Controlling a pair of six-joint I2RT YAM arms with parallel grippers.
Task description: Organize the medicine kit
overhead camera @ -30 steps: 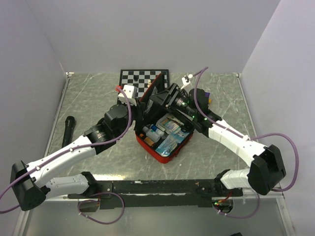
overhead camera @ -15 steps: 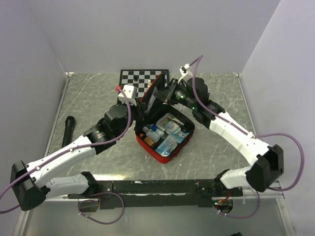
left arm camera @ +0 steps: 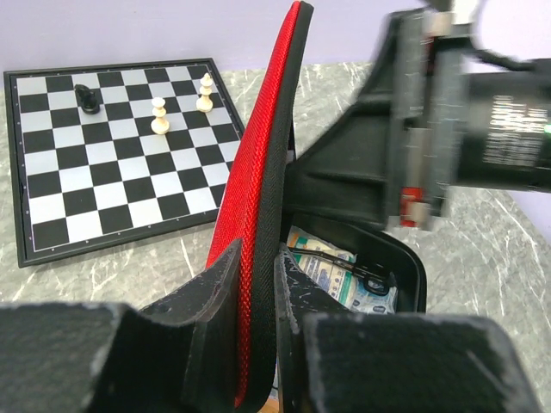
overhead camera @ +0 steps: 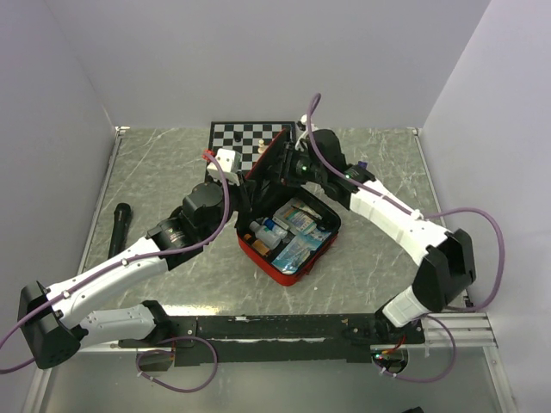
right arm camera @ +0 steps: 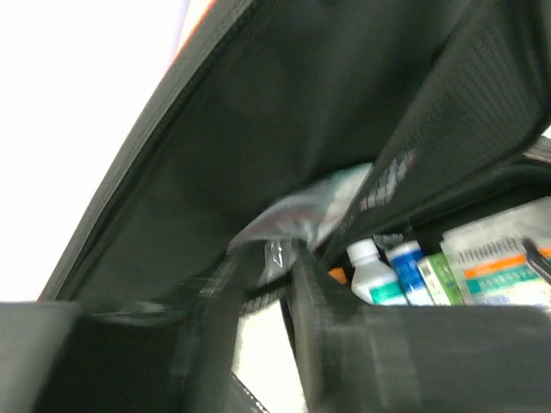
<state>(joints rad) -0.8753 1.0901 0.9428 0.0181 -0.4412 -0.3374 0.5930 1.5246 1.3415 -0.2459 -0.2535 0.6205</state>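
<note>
Grey marbled worktop [overhead camera: 155,163] carries the soft red zippered medicine kit [overhead camera: 284,274], open at its middle, near the black-and-white chessboard [overhead camera: 245,135] by the far edge. Left pincer [left arm camera: 256,258] is clenched on the upright red lid [left arm camera: 267,155]. Right pincer [right arm camera: 274,258] reaches under that lid beside a clear plastic packet [right arm camera: 301,211]; whether it grips, I can't tell. Seems mid-stowing: next, tuck the packet in gently

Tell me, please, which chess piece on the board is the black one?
The short piece standing alone near the far corner of the chessboard; the pawn and the taller piece beside it are white.
</note>
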